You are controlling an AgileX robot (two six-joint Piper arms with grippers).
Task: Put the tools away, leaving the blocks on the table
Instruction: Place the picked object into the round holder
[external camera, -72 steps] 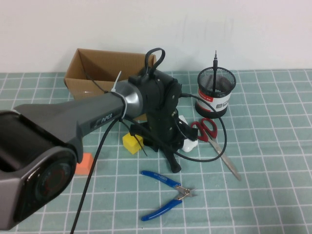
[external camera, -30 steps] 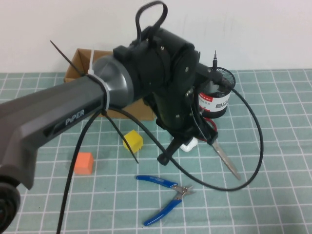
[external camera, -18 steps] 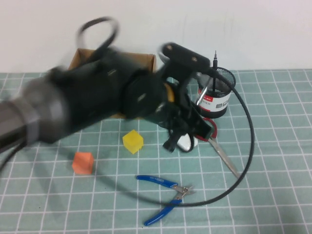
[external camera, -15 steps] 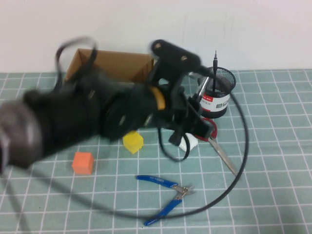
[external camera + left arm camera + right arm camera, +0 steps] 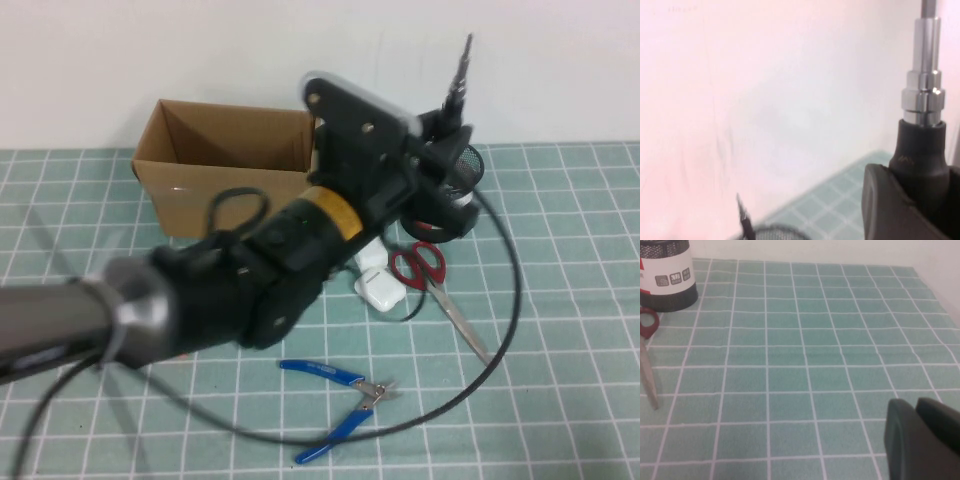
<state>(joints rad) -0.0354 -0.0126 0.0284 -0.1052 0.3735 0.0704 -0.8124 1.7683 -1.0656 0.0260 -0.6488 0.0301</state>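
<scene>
The left end effector (image 5: 445,125) grips the thicker black-handled screwdriver (image 5: 458,75) upright above the black mesh cup (image 5: 452,195), judged ready for lowering in, while the closed right end effector (image 5: 922,440) hovers low over the teal gridded surface (image 5: 805,340)
</scene>
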